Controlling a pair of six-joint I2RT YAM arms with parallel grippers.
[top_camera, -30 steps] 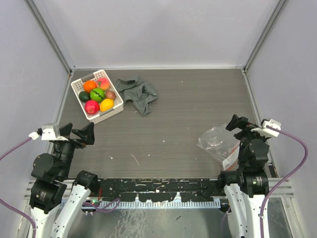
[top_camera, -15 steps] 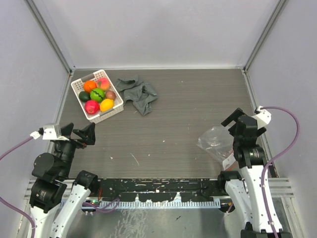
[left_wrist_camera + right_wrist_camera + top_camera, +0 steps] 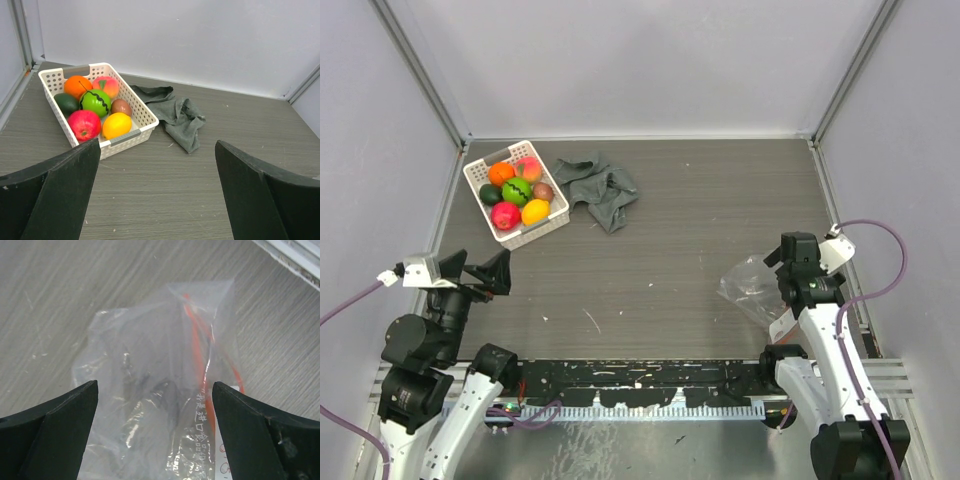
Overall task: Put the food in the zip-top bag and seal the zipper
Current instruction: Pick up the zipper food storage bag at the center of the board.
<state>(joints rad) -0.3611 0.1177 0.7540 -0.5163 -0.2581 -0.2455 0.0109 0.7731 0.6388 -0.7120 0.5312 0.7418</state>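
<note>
The zip-top bag point(image 3: 150, 390) is lying flat and crumpled on the table point(image 3: 700, 200), at the lower right of the top view. It is showing clear, wrinkly plastic with light glinting off the creases. The zipper point(image 3: 194, 322) is running as a thin red-orange strip down the bag's right side in the right wrist view, with printing just beside it. Nothing is showing inside the bag.

The food point(image 3: 96, 101) is sitting well apart from the bag, at the upper left of the top view, packed together in a white lattice basket point(image 3: 145, 117). An orange piece and a pink one are lying at the far end, a bright green one with a dark stripe in the middle between a dark green one and a brown one, and a red and a yellow piece at the near end. A grey cloth point(image 3: 177, 115) is lying bunched just beside the basket's right side.

The right gripper point(image 3: 155, 385) is hanging directly over the bag, its jaws spread wide and holding nothing. The left gripper point(image 3: 157, 145) is hovering at the lower left of the top view, facing the basket, jaws likewise gaping wide and empty.
</note>
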